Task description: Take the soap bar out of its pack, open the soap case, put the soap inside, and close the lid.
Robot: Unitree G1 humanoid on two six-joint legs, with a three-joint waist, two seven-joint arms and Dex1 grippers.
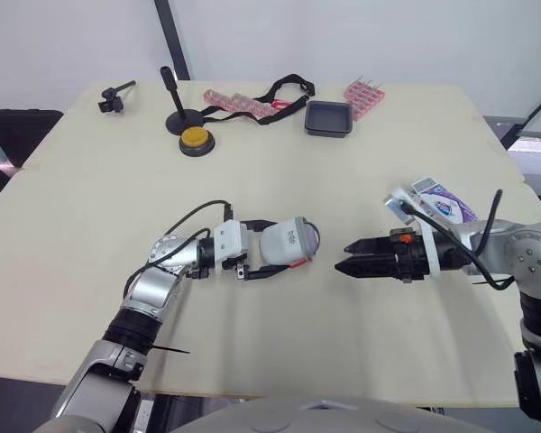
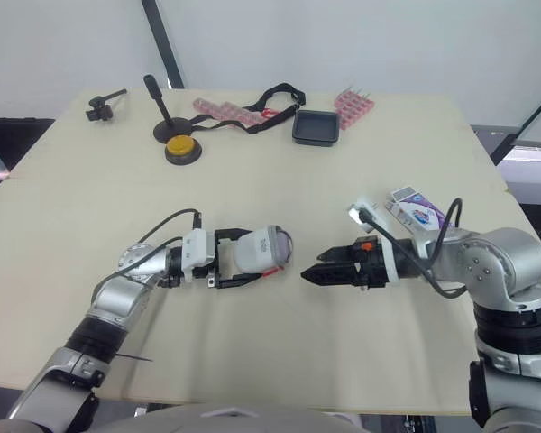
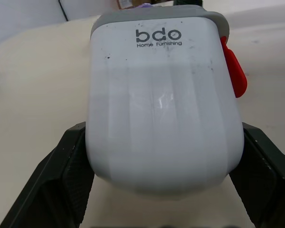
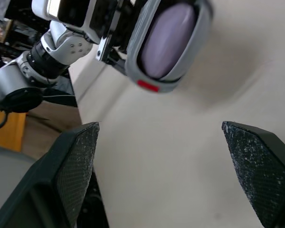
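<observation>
Mid-bench [image 1: 343,361], with bare surface all round, the left gripper's [image 1: 272,247] fingers [image 3: 61,180] clamp the soap case [image 1: 288,240]. Its long axis and soap-filled end point at the right gripper [image 1: 343,256], fingers [image 4: 78,166] apart.

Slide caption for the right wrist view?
Open right gripper faces the soap case, purple soap inside, held in the left gripper.

Bright even light, soft shadows, mild glare

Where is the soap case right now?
In the left eye view, the soap case is clamped in the left tool at the front middle of the table, its far end pointing at the open right tool.
</observation>
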